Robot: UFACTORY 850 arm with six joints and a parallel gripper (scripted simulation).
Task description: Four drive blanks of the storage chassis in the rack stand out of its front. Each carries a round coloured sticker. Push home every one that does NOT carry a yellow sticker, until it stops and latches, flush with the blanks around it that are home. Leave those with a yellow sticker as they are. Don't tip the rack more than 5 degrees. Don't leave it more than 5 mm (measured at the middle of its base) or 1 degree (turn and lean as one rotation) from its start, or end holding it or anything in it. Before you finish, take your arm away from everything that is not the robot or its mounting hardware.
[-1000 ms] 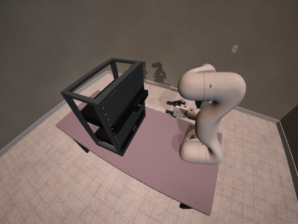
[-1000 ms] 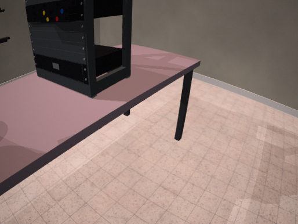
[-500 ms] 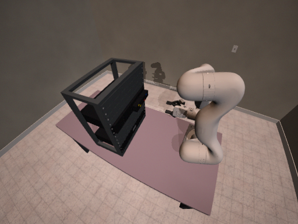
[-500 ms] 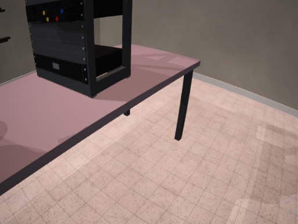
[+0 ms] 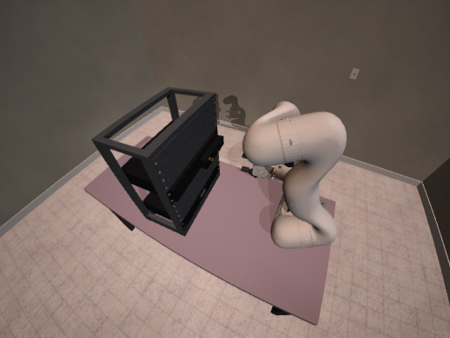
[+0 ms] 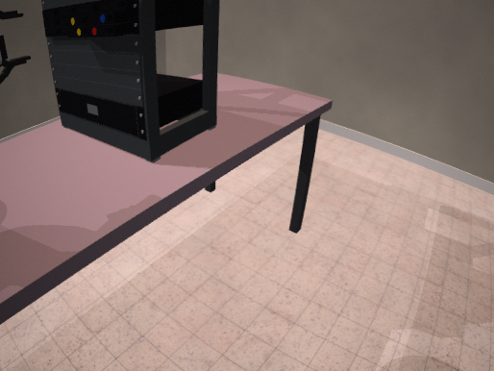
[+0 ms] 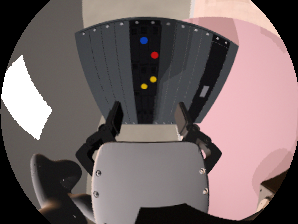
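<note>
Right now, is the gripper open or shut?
Open. In the wrist view the gripper has its fingers spread wide, nothing between them, facing the rack.

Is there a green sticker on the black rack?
No, the exterior view shows two yellow stickers, one blue and one red on the rack, none green.
</note>
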